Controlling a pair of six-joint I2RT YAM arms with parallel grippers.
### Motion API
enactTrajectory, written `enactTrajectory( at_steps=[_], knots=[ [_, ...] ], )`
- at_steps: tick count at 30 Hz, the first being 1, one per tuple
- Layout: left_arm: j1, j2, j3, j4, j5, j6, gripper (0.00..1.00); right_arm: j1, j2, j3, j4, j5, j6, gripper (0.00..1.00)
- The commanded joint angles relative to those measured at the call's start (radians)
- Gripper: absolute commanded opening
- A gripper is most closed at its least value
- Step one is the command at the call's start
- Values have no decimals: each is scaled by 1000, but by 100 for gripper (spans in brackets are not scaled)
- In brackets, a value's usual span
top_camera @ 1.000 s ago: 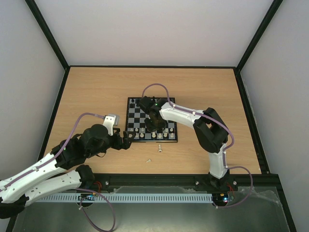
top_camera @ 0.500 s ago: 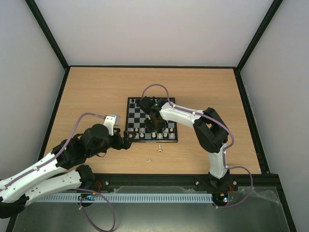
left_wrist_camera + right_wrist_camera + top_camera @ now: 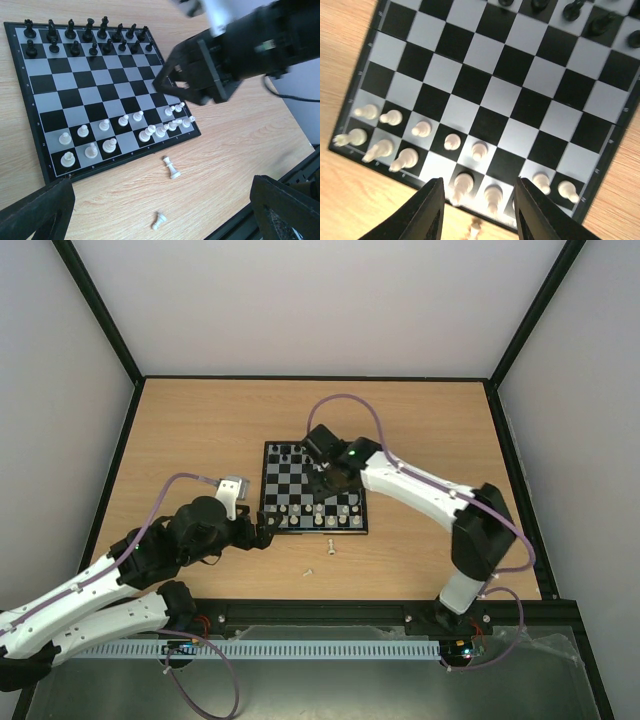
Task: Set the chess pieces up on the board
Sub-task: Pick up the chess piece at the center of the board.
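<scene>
So, from the overhead cam: the board (image 3: 300, 472) sits around the middle of the table (image 3: 200, 430). The white chess pieces (image 3: 318, 510) are bunched in its two nearest rows and the black pieces (image 3: 285, 451) line the far edge. Two stray white pieces (image 3: 331, 548) are off the board on the wood, just in front of its near edge, one closer to the arms than the other. The right gripper (image 3: 330, 480) hangs over the right half of the board. The left gripper (image 3: 262, 530) is parked just off the board's near left corner.

Left wrist cam: its own two fingers (image 3: 37, 215) only show at the bottom corners, spread wide with nothing between them. Both strays are lying on their sides on the wood. The white rows look messy, with several pieces crowded together toward one end. The right arm's black claw hovers above the board, clear of the pieces.

Right wrist cam: looking straight down at the white side. The fingers (image 3: 431, 210) are parted and nothing is pinched between them, you just see pieces standing on their squares below the gap. One stray peeks in at the bottom edge, past the border.
</scene>
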Motion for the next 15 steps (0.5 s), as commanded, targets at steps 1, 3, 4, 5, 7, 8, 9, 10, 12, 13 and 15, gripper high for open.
enactTrajectory(
  at_steps=[1,3,4,5,7,8,9,10,12,13,15],
  knots=[
    [-5,5,-2,11,-8,7,99,-2,-139,-71,-29,1,32,41],
    [-5,9,-3,18,-4,7,99,-2,-195,-120,-28,-26,44,41],
    [-5,11,-2,19,-3,7,99,-1,-234,-150,-27,-39,54,41],
    [-5,12,-2,23,-2,6,99,7,-264,-178,-25,-47,64,41],
    [-5,15,-1,28,1,4,99,34,-319,-241,-27,-57,86,43],
    [-5,17,-2,29,2,4,99,50,-345,-267,-27,-55,100,43],
    [-5,18,-2,33,4,3,99,70,-368,-296,-28,-53,116,44],
    [-5,18,0,34,5,2,99,86,-389,-323,-24,-53,132,44],
    [-5,17,1,37,6,-2,99,132,-420,-376,-7,-52,172,44],
    [-5,15,0,39,6,-2,99,150,-430,-399,4,-51,187,44],
    [-5,11,-2,42,5,-5,99,180,-447,-447,35,-52,216,44]
  ],
)
